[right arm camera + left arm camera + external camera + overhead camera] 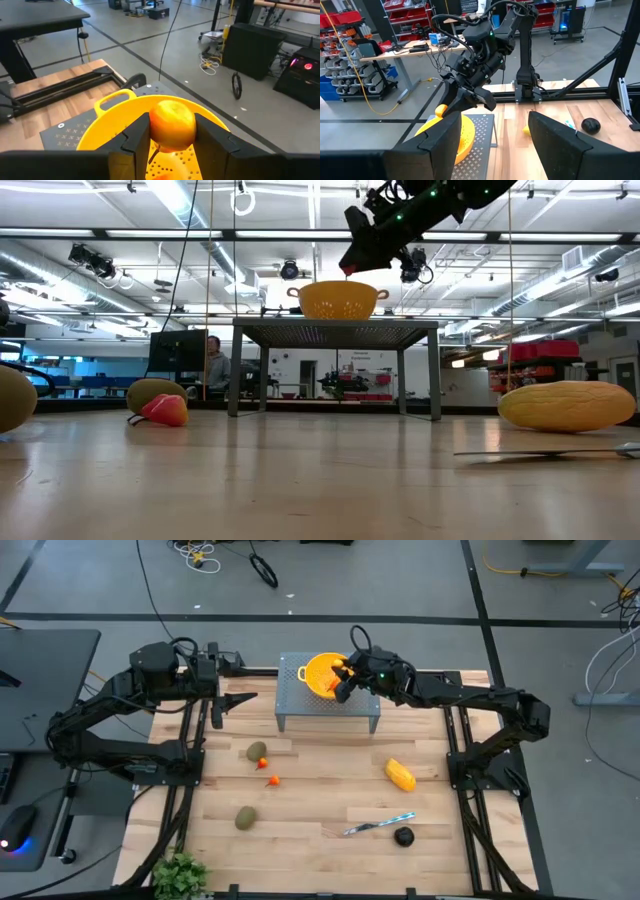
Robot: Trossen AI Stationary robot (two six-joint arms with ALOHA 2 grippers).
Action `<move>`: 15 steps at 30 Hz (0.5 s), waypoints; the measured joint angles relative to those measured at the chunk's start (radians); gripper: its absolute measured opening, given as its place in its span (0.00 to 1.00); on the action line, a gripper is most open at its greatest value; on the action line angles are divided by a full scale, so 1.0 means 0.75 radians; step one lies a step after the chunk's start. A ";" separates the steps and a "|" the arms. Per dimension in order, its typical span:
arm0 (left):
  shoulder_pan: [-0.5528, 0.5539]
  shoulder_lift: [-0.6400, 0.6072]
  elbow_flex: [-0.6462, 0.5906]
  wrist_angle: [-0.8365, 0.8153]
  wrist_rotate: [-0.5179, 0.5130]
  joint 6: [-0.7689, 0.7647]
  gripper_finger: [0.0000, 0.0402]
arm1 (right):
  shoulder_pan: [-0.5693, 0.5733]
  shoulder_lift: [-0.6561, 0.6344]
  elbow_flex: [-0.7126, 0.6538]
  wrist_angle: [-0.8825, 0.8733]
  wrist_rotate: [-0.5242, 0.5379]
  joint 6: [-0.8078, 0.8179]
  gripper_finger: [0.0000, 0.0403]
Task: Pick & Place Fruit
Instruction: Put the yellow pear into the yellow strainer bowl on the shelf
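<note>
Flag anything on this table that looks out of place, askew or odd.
Nothing looks spilled or damaged. The slim silver knife with a pale blue handle lies askew among loose fruit on the wooden tabletop. The right tool holds a round orange fruit over the yellow perforated bowl, as expected.

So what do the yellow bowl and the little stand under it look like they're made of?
The bowl looks like glossy moulded plastic, though enamelled metal is possible: uniform bright yellow, smooth sheen, small punched holes. The stand looks like matte grey metal: a thin, flat top perforated in a regular pattern, on slim straight legs.
</note>
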 joint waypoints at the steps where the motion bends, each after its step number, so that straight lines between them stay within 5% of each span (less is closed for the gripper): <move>1: 0.000 0.000 0.000 0.000 0.000 0.000 0.60 | -0.001 0.000 0.000 0.000 0.000 0.000 0.33; 15: 0.000 0.000 0.000 -0.001 0.000 0.000 0.60 | -0.002 0.000 0.000 0.001 0.000 0.000 0.41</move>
